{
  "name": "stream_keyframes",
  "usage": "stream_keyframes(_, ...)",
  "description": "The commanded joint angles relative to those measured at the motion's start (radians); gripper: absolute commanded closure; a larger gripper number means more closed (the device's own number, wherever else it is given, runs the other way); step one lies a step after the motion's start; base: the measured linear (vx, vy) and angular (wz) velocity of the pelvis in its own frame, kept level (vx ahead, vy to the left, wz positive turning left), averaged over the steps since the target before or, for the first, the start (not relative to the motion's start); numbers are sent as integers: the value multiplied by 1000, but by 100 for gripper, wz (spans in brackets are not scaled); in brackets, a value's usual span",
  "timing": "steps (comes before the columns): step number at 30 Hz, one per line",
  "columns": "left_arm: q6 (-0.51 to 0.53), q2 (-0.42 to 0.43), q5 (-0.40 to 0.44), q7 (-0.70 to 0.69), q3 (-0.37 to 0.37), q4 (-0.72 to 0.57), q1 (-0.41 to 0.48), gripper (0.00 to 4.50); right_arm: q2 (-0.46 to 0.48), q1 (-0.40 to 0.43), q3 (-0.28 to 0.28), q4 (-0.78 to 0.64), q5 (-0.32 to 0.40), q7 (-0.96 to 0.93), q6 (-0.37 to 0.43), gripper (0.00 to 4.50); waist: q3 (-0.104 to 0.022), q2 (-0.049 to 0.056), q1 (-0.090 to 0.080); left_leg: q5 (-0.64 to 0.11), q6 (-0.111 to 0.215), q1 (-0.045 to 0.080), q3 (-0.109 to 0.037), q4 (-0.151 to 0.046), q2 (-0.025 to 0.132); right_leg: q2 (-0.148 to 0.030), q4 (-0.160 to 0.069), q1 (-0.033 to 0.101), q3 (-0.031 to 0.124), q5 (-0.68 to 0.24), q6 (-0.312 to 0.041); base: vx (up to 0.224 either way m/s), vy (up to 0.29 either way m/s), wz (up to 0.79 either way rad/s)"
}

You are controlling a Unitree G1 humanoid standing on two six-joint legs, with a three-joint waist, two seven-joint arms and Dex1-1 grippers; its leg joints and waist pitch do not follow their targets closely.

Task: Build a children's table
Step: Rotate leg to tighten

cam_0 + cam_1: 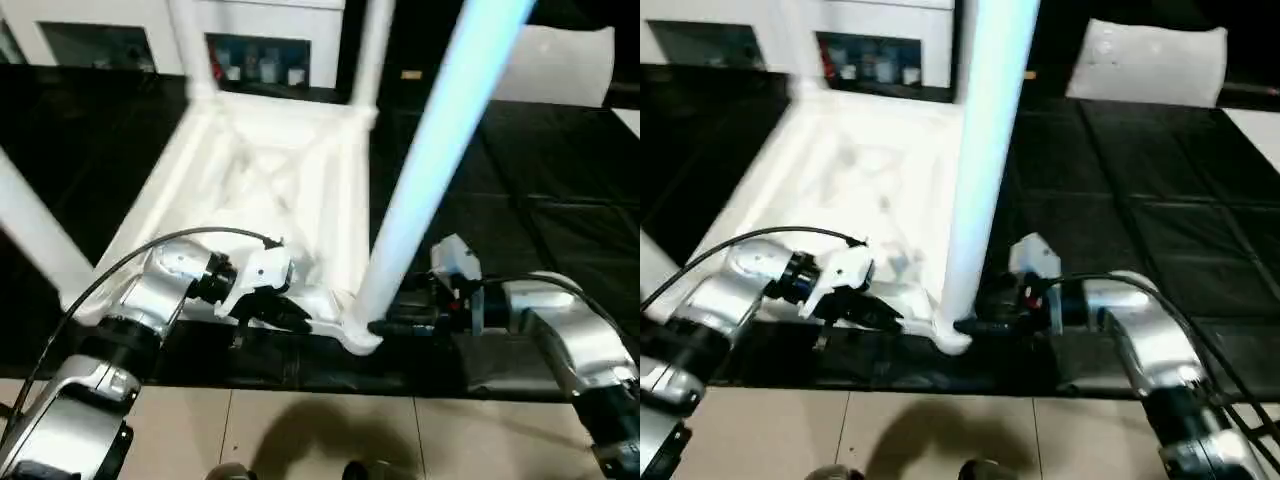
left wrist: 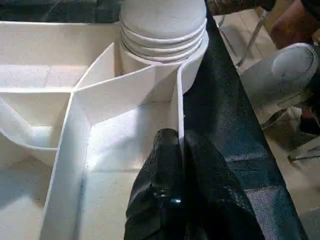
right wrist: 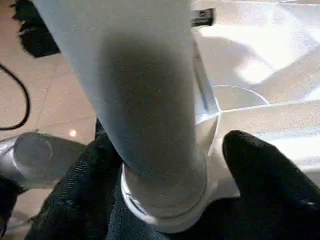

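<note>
White plastic tabletop is laid ribs-up on the black mat. Four legs are counted upright in its corner sockets; the near right leg is straddled by the right gripper, fingers spread. The near rim is pinched by the closed left gripper.

Head pair: two views from above, facing forward and down over both silver forearms; mid-range. Both take in the upturned tabletop, the near-corner leg and the glass-doored cabinet at the frame's top.

Left wrist view: very close, looking along the left hand and the tabletop's rim toward the leg's threaded base.

Right wrist view: very close, looking past the right hand at the same leg base. All four views share this corner.
</note>
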Motion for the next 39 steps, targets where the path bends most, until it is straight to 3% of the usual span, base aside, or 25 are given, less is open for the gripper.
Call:
stream_keyframes(1,-33,-17,22,-54,-43,7,-15,450,4,-16,9,25,-5,21,-17,153,-66,-4,-1,52,161,-3,0,-55,46,-85,-37,70,58,33,-301,0,0,0)
stream_keyframes(6,-66,-24,27,-65,-48,47,-35,450,20,-47,28,69,-8,57,-42,186,-63,-4,3,15,136,-6,0,-57,45,-85,-46,68,55,-51,-276,0,0,0)
stream_keyframes(15,-108,-23,40,-76,-58,101,-58,450,34,-60,45,100,-14,102,-59,242,-64,-4,13,40,146,-6,-1,-55,47,-85,-40,68,55,-11,-281,0,0,0)
stream_keyframes(22,-26,-39,-5,6,2,80,-33,450,63,2,23,36,13,21,1,248,-64,-5,20,35,132,-7,-1,-57,48,-86,-41,69,55,-17,-278,0,0,0)
stream_keyframes(23,-7,-42,-10,33,14,71,-26,450,81,12,11,31,14,-23,19,248,-63,-5,20,27,126,-6,0,-58,48,-87,-43,67,56,-31,-276,0,0,0)
stream_keyframes(24,21,-48,-5,97,29,51,-11,450,119,26,-8,30,4,-117,41,248,-61,4,19,-8,110,-6,-2,-60,46,-87,-51,68,56,-88,-263,0,0,0)
stream_keyframes(25,43,-52,-2,138,39,38,-2,450,144,35,-20,31,-4,-177,55,248,-60,1,16,-20,94,-6,-2,-64,49,-88,-52,69,57,-107,-254,0,0,0)
stream_keyframes(27,82,-66,-6,194,58,14,13,450,179,45,-32,35,-23,-264,69,248,-51,-4,6,-119,34,-4,-7,-73,39,-91,-80,68,56,-342,-185,0,0,0)
stream_keyframes(28,154,-107,-18,290,92,-37,38,450,236,61,-39,26,-51,-379,97,249,-45,-2,-5,-140,15,-4,-10,-77,39,-87,-87,62,56,-412,-157,0,0,0)
stream_keyframes(30,178,-121,-20,320,101,-55,45,450,255,67,-43,20,-56,-414,113,249,-42,-5,-23,-171,9,-3,-15,-82,37,-87,-97,61,53,-505,-123,0,0,0)
stream_keyframes(35,335,-262,-7,583,145,-145,72,450,443,63,-81,34,-121,-745,190,251,-41,-9,-40,-159,27,-2,-14,-79,28,-82,-110,50,55,-555,-82,0,0,0)
stream_keyframes(39,402,-391,34,818,171,-136,39,450,585,9,-119,98,-166,-1002,200,251,-45,-2,-49,-141,20,-2,-14,-80,29,-79,-106,48,56,-499,-95,0,0,0)
